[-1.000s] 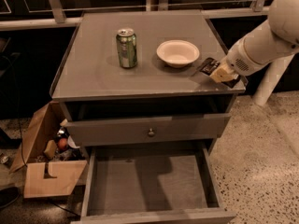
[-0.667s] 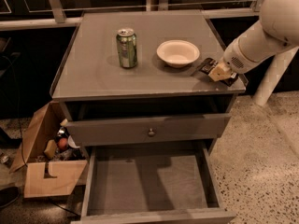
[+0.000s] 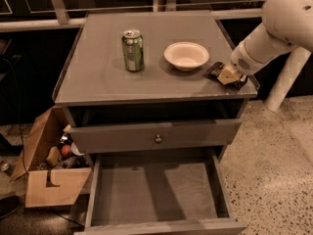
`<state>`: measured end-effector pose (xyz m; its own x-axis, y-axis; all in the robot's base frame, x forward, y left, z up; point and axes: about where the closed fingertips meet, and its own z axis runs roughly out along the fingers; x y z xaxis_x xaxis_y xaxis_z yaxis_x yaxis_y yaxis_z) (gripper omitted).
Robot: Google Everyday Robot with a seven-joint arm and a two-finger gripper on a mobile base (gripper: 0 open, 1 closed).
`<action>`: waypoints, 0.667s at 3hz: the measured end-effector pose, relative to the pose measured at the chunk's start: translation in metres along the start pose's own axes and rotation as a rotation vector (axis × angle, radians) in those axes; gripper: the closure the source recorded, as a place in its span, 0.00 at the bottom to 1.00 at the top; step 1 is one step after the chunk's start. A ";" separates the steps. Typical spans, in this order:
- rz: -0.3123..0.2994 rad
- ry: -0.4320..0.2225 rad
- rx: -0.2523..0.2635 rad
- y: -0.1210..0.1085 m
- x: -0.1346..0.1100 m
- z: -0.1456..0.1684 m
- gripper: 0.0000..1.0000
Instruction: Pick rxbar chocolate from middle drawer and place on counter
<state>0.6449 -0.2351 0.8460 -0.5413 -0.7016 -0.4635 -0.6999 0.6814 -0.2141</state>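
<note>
My end effector [image 3: 228, 75] is down at the front right corner of the tabletop [image 3: 98, 75], reached in from the right on my pale arm [image 3: 274, 28]. It sits right over the rxbar chocolate [image 3: 213, 70], covering most of it. I cannot tell whether it is clamped on the bar or loose from it.

The bar is a small black wrapper lying low at that corner, close to the right rim and the front edge. Its dark far-left end shows beside my end effector, and a bit more of it shows on the near right side.

Just to the left of the bar stands a shallow cream bowl [image 3: 186, 56], apart from it. Farther left is a green soda can [image 3: 132, 50], upright, well apart from the bowl.

Below the tabletop is a grey drawer front with a small round knob [image 3: 158, 139]. Under that, the middle drawer [image 3: 156, 192] is pulled well out toward the camera, its flat grey floor bare.

On the speckled floor [image 3: 274, 155] to the left of the cabinet sits an open cardboard box [image 3: 51, 187] with small items inside that I cannot make out.
</note>
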 end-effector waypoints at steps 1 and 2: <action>0.002 0.023 -0.002 -0.005 0.004 0.008 1.00; 0.002 0.023 -0.002 -0.005 0.004 0.008 0.82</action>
<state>0.6502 -0.2401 0.8382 -0.5535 -0.7048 -0.4436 -0.6998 0.6824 -0.2111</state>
